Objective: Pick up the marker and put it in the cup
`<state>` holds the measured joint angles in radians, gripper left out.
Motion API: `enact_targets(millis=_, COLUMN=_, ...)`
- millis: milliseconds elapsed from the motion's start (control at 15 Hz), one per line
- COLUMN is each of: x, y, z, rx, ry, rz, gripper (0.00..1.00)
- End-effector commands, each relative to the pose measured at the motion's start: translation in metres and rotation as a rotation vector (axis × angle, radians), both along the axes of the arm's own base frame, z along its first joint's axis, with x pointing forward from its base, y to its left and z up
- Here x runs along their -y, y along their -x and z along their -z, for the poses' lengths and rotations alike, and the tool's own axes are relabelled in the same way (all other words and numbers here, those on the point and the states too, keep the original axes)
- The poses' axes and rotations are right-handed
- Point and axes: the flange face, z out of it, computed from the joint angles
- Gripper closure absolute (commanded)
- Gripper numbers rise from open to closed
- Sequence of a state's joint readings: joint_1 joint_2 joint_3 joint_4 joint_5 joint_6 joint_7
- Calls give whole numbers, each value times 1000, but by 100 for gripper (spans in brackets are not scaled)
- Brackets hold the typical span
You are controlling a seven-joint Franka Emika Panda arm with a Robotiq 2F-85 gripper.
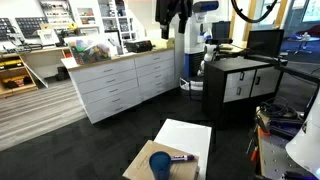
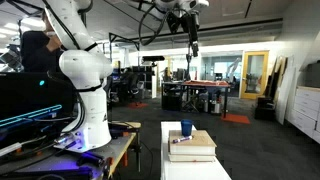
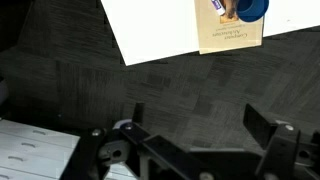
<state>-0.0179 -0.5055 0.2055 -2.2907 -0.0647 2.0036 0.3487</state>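
Note:
The small blue cup (image 1: 160, 162) stands on a tan book on a white table; it shows in both exterior views (image 2: 186, 128) and at the top edge of the wrist view (image 3: 250, 8). The marker (image 1: 180, 156) lies flat on the book right beside the cup, dark purple with a white section (image 2: 181, 140); only its end shows in the wrist view (image 3: 218, 5). My gripper (image 3: 200, 125) (image 2: 193, 45) is open and empty. It hangs high above the floor, far from the cup and marker, near the top of an exterior view (image 1: 176, 14).
The tan book (image 3: 228, 32) lies on the white table (image 3: 160, 30). Dark carpet floor lies below the gripper. White drawer cabinets (image 1: 120, 82) and a black cabinet (image 1: 240, 85) stand behind. The white robot base (image 2: 89, 130) stands on a bench beside the table.

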Motion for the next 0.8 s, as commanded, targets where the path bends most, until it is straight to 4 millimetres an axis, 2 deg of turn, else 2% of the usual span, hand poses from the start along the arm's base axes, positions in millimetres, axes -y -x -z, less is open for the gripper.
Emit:
enact_targets(millis=0, x=0, y=0, z=0, rx=-1, ry=0, rz=0, gripper=0)
enact_targets(millis=400, x=0, y=0, z=0, rx=-1, ry=0, rz=0, gripper=0)
enact_targets(millis=733, x=3, y=-3, z=13, rx=-29, ry=-20, rz=-10, gripper=0)
